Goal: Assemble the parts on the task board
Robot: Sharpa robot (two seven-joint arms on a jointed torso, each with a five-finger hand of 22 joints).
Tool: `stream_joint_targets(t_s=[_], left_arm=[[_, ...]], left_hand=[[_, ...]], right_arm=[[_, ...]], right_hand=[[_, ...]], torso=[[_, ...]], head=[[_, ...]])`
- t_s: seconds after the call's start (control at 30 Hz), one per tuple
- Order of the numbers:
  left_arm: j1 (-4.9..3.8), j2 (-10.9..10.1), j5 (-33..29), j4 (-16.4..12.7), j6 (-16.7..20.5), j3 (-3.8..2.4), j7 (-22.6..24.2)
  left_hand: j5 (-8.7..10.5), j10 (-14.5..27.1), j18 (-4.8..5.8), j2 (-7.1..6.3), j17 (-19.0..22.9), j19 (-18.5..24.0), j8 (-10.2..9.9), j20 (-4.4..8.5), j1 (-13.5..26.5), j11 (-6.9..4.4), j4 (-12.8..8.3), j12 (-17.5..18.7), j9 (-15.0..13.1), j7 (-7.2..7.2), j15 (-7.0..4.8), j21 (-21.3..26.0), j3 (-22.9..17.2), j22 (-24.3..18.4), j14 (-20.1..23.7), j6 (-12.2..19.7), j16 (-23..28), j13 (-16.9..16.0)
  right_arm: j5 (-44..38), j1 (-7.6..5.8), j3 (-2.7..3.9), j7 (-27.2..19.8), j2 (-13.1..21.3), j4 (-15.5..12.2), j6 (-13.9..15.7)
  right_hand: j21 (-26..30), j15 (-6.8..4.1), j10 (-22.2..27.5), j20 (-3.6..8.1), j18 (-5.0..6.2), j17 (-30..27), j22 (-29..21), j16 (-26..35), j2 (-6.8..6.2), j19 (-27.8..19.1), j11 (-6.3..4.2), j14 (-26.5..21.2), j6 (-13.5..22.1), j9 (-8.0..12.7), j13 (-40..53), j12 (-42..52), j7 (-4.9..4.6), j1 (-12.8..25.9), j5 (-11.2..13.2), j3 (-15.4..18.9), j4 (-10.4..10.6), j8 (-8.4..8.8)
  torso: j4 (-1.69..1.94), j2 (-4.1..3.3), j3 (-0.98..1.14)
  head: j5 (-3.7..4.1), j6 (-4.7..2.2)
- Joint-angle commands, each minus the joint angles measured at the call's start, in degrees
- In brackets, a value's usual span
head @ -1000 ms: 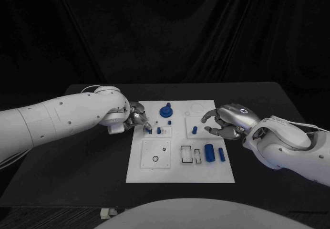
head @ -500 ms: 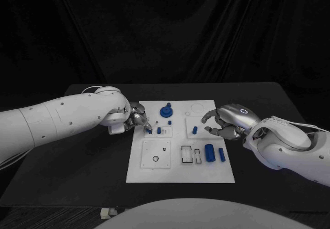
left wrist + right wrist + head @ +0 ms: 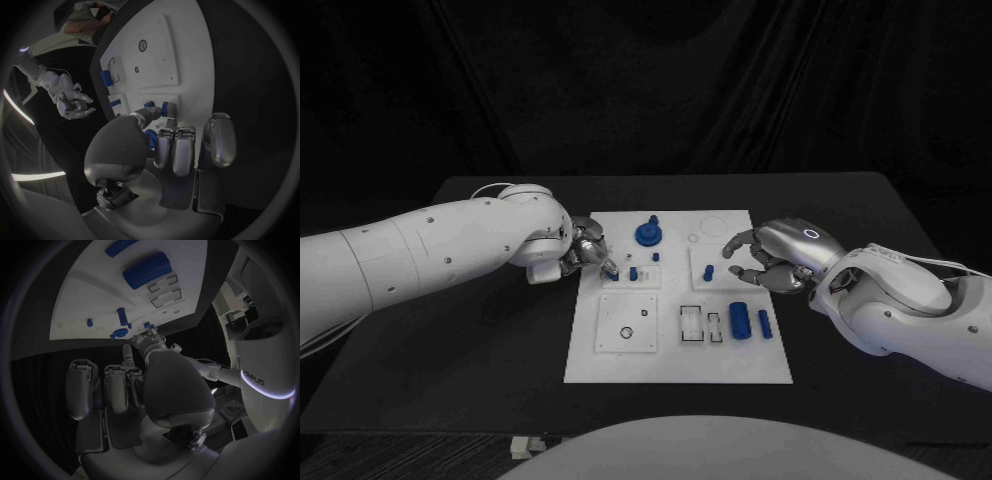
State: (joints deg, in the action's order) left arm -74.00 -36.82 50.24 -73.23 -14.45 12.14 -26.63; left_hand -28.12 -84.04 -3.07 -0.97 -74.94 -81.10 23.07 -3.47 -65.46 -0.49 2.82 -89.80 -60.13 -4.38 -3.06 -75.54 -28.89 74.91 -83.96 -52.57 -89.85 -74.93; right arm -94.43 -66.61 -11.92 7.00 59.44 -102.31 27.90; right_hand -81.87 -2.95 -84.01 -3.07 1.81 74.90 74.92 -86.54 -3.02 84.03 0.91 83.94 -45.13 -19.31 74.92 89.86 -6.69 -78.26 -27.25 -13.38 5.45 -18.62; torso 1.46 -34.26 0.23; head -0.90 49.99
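At board's left edge | left hand (image 3: 165, 145) fingers seemingly pinch blue part (image 3: 150, 139) | right hand (image 3: 773, 258) fingers curled, empty

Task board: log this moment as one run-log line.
left hand: pinching small blue part at task board left edge | right hand: fingers curled, holding nothing, over board's right edge

The left arm (image 3: 430, 245) is stretched in from the left side, and its left hand (image 3: 584, 252) is held low with the fingers curled downward and close together. The right arm (image 3: 906, 305) is bent in from the right, and its right hand (image 3: 769, 258) is held with the fingers curled inward, nothing seen in them.
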Motion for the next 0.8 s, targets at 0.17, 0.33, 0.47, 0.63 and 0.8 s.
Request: stream_joint_targets(t_s=[0.17, 0.33, 0.47, 0.63, 0.8], left_arm=[[0.58, 0.1, -0.2, 0.3, 0.4, 0.05, 0.9], [0.77, 0.2, -0.2, 0.4, 0.4, 0.05, 1.0], [0.95, 0.3, -0.2, 0.5, 0.3, 0.05, 1.0], [1.08, 0.4, -0.2, 0.6, 0.2, 0.05, 1.1], [1.16, 0.5, -0.2, 0.7, -0.1, 0.05, 1.1]], left_hand=[[-0.15, -5.3, -0.59, 0.57, -15.1, 0.3, -0.2, -0.04, 0.1, 0.30, -5.6, 0.3, 0.0, 0.41, 0.18, 0.3, -5.7, 10.3, -6.0, 0.2, -0.1, -14.5], [-0.11, -5.2, -0.61, 0.58, -15.1, 0.4, -0.2, -0.04, 0.1, 0.31, -5.6, 0.3, 0.0, 0.40, 0.18, 0.3, -5.8, 10.2, -6.0, 0.2, -0.1, -14.4], [-0.05, -5.2, -0.63, 0.59, -15.1, 0.4, -0.3, -0.04, 0.1, 0.31, -5.6, 0.3, 0.0, 0.40, 0.18, 0.4, -5.8, 10.2, -6.0, 0.2, -0.1, -14.4], [1.59, -4.9, -0.70, 0.83, -15.1, 0.7, -0.5, -0.10, 0.4, 0.42, -5.7, 0.6, 0.3, 0.32, 0.28, 0.8, -5.6, 10.1, -6.0, 0.4, -0.1, -14.0], [4.80, -4.5, -0.80, 0.83, -15.1, 1.0, -0.9, -0.19, 1.1, 0.41, -5.4, 0.9, 1.1, 0.41, 0.33, 1.2, -4.9, 9.9, -6.0, 0.3, -0.1, -13.6]], right_arm=[[-0.2, 0.18, 0.03, 0.7, 0.0, 0.0, 0.2], [-0.1, 0.21, 0.03, 0.7, -0.1, 0.0, 0.3], [-0.1, 0.22, 0.03, 0.7, -0.1, 0.1, 0.2], [-0.1, 0.25, 0.03, 0.8, -0.1, 0.1, 0.1], [-0.1, 0.27, 0.03, 0.8, -0.1, 0.1, 0.1]], right_hand=[[0.3, 0.40, -6.0, -0.51, 0.31, 5.0, 12.3, 0.3, 0.04, 2.1, 0.56, 4.2, -0.5, 0.1, 15.1, 0.1, 0.09, -0.1, -0.2, -0.2, 0.0, 0.20], [0.3, 0.43, -6.0, -0.54, 0.31, 4.9, 12.3, 0.3, 0.06, 2.1, 0.59, 4.1, -0.5, 0.1, 15.1, 0.1, 0.08, -0.1, -0.2, -0.2, 0.0, 0.22], [0.3, 0.43, -6.0, -0.54, 0.31, 4.9, 12.3, 0.3, 0.06, 2.1, 0.59, 4.1, -0.5, 0.1, 15.1, 0.1, 0.08, -0.1, -0.2, -0.2, 0.0, 0.22], [0.3, 0.43, -6.0, -0.54, 0.31, 4.9, 12.3, 0.3, 0.06, 2.1, 0.59, 4.1, -0.5, 0.1, 15.1, 0.1, 0.08, -0.1, -0.2, -0.2, 0.0, 0.22], [0.3, 0.43, -6.0, -0.54, 0.31, 4.9, 12.3, 0.3, 0.06, 2.1, 0.59, 4.1, -0.5, 0.1, 15.1, 0.1, 0.08, -0.1, -0.2, -0.2, 0.0, 0.22]], torso=[[0.01, 0.00, 0.01], [0.00, 0.00, -0.02], [0.00, 0.00, 0.00], [0.00, -0.01, 0.00], [0.00, 0.00, 0.01]], head=[[-0.08, 0.01], [-0.09, 0.01], [-0.05, 0.01], [-0.06, 0.01], [-0.04, 0.01]])
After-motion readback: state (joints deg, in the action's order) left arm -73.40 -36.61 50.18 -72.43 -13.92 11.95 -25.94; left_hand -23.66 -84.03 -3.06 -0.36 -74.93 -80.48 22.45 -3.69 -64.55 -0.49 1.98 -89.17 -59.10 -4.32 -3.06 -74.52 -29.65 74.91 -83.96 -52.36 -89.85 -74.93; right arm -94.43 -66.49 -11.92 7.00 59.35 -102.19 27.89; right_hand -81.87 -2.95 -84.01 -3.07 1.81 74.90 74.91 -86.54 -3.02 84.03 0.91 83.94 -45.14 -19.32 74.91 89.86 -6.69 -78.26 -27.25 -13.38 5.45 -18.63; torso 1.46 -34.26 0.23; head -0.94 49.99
